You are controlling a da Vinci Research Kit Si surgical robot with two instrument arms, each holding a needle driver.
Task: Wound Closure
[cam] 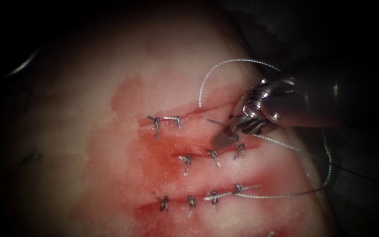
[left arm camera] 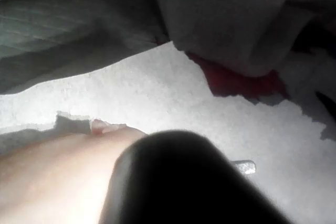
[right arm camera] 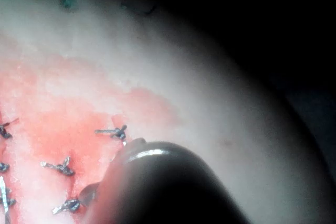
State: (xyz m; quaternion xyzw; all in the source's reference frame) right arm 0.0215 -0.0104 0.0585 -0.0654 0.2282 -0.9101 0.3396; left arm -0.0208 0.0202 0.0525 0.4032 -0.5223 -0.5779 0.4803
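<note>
my right tool [cam: 230, 130] is shut on the thread where it comes out, at the right end of the top cut [cam: 185, 115] in the tissue [cam: 88, 145]. thread [cam: 224, 66] loops above.

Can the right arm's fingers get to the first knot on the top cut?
Probably yes. The right tool sits on the top cut, right of that knot. Only bare tissue and one more stitch lie between; the thread loops behind it.
</note>
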